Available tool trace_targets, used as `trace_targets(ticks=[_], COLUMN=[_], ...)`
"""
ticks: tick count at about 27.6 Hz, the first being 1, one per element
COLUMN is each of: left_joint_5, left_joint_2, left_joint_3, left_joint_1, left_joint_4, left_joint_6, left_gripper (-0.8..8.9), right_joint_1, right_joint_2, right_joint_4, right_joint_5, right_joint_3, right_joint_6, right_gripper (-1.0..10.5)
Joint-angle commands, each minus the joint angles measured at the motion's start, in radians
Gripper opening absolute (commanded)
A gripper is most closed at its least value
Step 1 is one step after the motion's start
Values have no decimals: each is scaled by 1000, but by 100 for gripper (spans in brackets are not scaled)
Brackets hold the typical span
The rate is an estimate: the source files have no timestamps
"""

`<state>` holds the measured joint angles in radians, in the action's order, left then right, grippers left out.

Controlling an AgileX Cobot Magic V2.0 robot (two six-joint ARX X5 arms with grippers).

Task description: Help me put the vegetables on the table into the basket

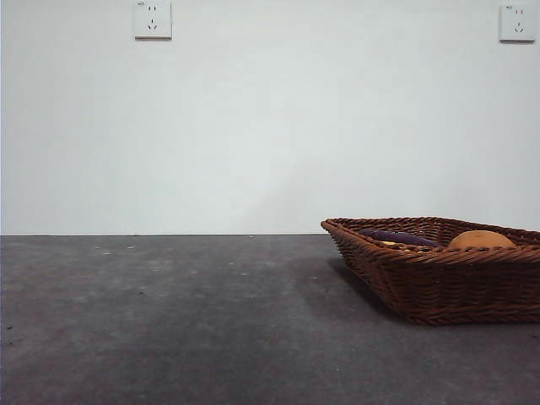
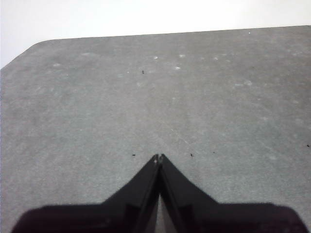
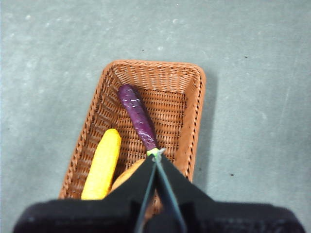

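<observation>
Wicker basket (image 1: 439,291), lower right: eggplant (image 3: 138,116), potato (image 1: 481,240) contained. Both grippers clenched empty. Right gripper (image 3: 158,154) risks snagging the rim if lowered.

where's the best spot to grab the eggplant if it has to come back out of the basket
Probably from straight above, jaws closing across the middle of the eggplant. It lies tilted, its blunt end propped on the basket's side, and the yellow piece and potato crowd its stem end.

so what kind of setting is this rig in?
Likely a lab or test bench, not a kitchen: a bare dark grey table, a plain white wall with two wall sockets, and one wicker basket of vegetables as props.
</observation>
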<state>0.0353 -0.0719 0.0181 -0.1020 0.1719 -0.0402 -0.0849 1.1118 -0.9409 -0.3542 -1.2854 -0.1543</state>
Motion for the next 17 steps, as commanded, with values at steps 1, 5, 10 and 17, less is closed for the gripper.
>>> trace_targets(ticks=[1, 5, 10, 17], left_joint_5=[-2, -2, -2, -2], left_joint_2=[0, 0, 0, 0], left_joint_3=[-11, -11, -11, -11], left_joint_1=[-3, -3, -3, -3], left_joint_4=[-6, -6, -6, -6], left_joint_6=[7, 7, 7, 7], left_gripper=[-3, -3, -3, -3], right_joint_1=[0, 1, 0, 0], right_joint_2=[1, -147, -511, -868], right_joint_4=[8, 70, 389, 575], right_joint_5=[8, 5, 32, 79], right_joint_3=[0, 93, 491, 909], right_joint_6=[-11, -4, 78, 84], right_gripper=[2, 2, 2, 2])
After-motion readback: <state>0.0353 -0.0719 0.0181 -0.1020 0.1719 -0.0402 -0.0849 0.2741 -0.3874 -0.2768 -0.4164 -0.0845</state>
